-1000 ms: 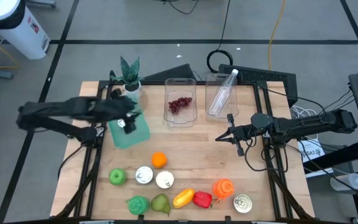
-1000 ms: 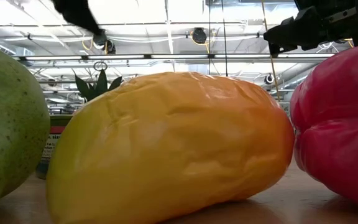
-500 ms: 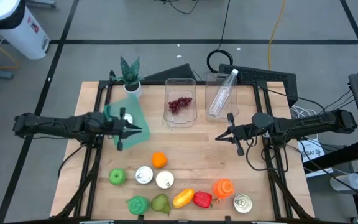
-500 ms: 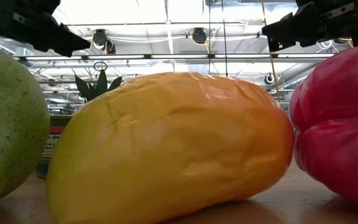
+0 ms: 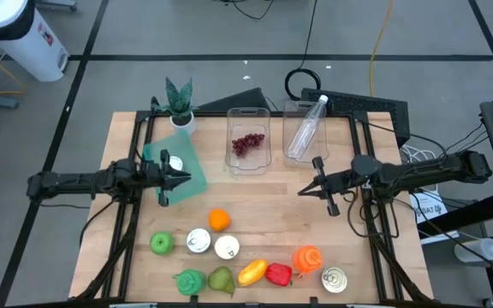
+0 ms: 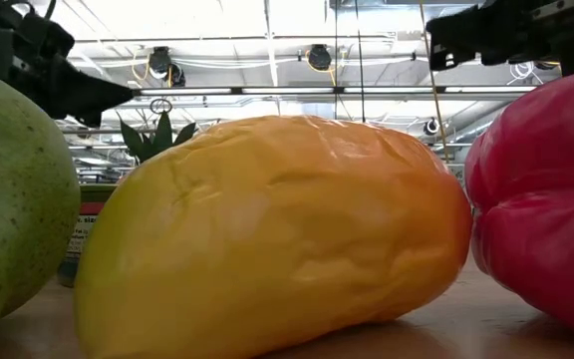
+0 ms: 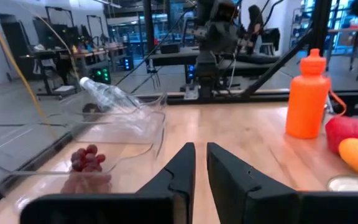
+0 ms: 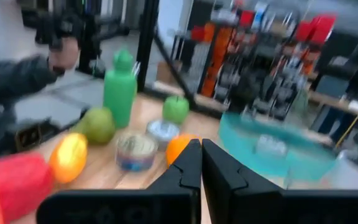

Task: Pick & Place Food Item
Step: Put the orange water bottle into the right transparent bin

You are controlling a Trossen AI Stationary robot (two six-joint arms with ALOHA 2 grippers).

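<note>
Food lies along the table's near edge: an orange, a green apple, a green pear, a yellow mango and a red pepper. Red grapes sit in a clear bin. My left gripper hovers level at the teal tray's right edge, fingers shut and holding nothing. My right gripper hangs over bare wood right of centre, shut and empty. A small can rests on the tray.
Two cans, a green bottle, an orange bottle and another can stand among the food. A second clear bin holds a water bottle. A potted plant stands at the far left. Bare wood lies between the grippers.
My left arm has stayed at the teal tray, and its gripper has come down and levelled out, pointing right. The small can stays on the tray. My right gripper has barely moved.
</note>
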